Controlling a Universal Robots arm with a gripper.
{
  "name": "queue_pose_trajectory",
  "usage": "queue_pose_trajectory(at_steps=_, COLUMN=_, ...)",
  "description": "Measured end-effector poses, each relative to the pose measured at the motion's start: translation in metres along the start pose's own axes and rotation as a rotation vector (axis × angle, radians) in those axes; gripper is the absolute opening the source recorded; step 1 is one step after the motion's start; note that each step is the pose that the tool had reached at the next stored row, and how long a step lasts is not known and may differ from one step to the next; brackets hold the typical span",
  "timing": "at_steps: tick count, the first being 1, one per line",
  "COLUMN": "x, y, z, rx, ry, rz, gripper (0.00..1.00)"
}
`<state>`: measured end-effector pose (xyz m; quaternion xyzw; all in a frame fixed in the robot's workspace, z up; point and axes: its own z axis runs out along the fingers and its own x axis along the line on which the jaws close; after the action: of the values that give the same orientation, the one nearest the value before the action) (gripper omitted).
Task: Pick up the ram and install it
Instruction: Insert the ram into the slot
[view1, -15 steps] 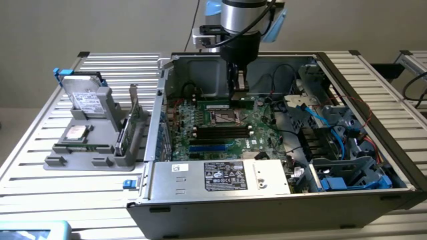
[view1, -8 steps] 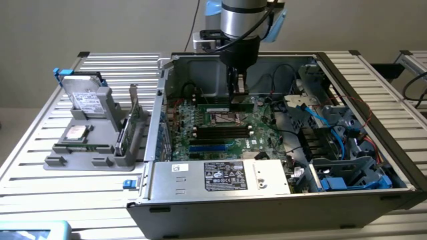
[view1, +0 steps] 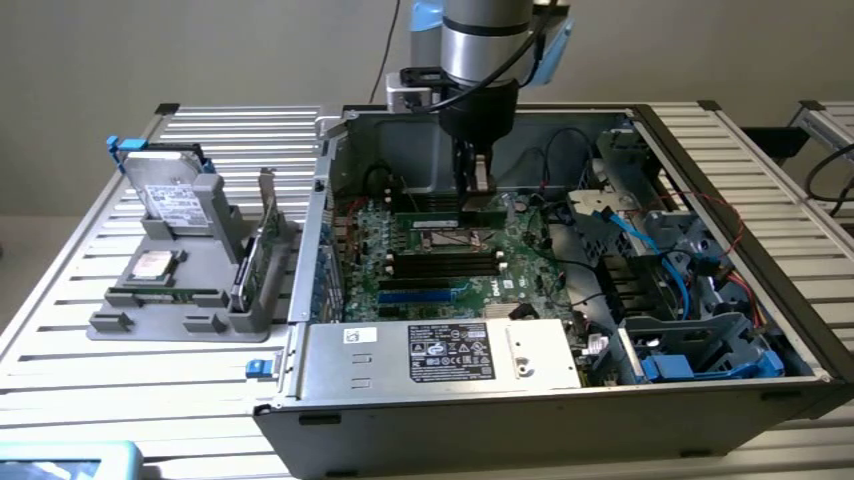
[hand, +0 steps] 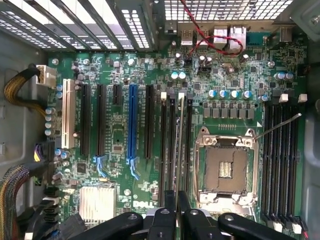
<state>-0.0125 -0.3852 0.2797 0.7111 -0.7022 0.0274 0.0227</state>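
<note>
Green ram (hand: 178, 145) stands edge-on, pinched in our gripper (hand: 177, 196). We see it over the black slots (hand: 170, 140) beside the processor socket (hand: 226, 167).

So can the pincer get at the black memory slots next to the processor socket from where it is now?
Probably yes. The pincer, gripping the ram edge-on, hangs right above those memory slots. Nothing crosses the gap between them, and the case stands open.
</note>
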Motion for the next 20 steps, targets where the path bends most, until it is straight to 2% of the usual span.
queue_pose_trajectory(at_steps=3, x=0.0, y=-0.0004, z=0.0023, rx=0.0001, ry=0.0066, rz=-0.003, gripper=0.14)
queue_pose_trajectory(at_steps=9, x=-0.001, y=-0.0007, z=0.0072, rx=0.0, ry=0.0157, rz=-0.01, gripper=0.14)
queue_pose_trajectory(at_steps=20, x=0.0, y=0.0001, z=0.0122, rx=0.0001, ry=0.0168, rz=-0.015, gripper=0.14)
